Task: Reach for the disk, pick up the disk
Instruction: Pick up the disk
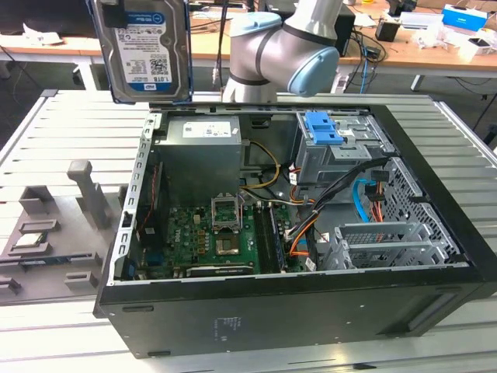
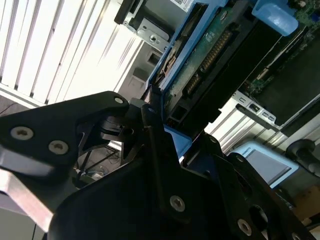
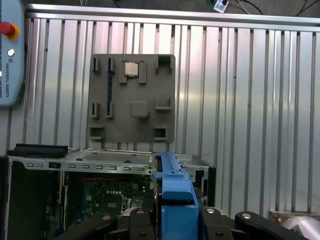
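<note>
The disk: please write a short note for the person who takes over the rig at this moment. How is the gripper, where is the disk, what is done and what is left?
Gripper: shut on the disk, clamped on its blue side rail, as seen in both wrist views.
Disk: in the air, upright with its label toward the exterior camera, above the table near the computer case's far corner at the exterior view's left. It touches nothing but the gripper.
Done: the reach and the pick-up.
Left: nothing of this task. The disk is not set down anywhere.
</note>
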Controlling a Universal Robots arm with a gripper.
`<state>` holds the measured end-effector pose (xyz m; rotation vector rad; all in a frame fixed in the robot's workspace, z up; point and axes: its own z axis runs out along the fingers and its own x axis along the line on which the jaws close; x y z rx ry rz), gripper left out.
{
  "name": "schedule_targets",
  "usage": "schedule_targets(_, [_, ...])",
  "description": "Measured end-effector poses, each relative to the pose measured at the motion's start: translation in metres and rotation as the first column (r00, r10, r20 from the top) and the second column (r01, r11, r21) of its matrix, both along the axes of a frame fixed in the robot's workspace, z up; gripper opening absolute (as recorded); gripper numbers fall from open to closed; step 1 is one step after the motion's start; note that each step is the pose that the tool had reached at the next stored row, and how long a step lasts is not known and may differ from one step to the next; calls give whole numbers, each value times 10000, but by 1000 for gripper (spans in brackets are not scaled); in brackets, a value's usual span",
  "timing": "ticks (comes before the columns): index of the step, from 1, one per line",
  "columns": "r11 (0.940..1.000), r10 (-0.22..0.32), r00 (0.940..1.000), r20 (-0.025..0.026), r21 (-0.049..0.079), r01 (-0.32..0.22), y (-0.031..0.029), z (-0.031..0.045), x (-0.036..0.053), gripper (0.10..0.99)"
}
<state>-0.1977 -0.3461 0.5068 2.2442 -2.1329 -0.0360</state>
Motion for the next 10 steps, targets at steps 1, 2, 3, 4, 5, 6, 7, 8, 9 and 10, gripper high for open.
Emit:
schedule_targets(1, [10000, -1, 10000, 0, 0, 1, 2, 0, 34, 369])
schedule_targets(2, [10000, -2, 10000, -1, 0, 2, 4, 0, 70, 369])
schedule_targets(3, [10000, 0, 10000, -1, 0, 0, 5, 0, 100, 369])
schedule_targets(4, [10000, 0, 10000, -2, 0, 0, 8, 0, 162, 369])
schedule_targets(5, [10000, -1, 10000, -3, 0, 1, 12, 0, 219, 369])
schedule_targets(6, [10000, -2, 10000, -4, 0, 2, 13, 0, 246, 369])
schedule_targets(7, [10000, -1, 10000, -4, 0, 1, 15, 0, 278, 369])
schedule_targets(8, [10000, 1, 10000, -5, 0, -1, 17, 0, 319, 369])
schedule_targets(9, [10000, -1, 10000, -5, 0, 1, 20, 0, 378, 369])
schedule_targets(10, [10000, -1, 10000, -6, 0, 1, 22, 0, 405, 369])
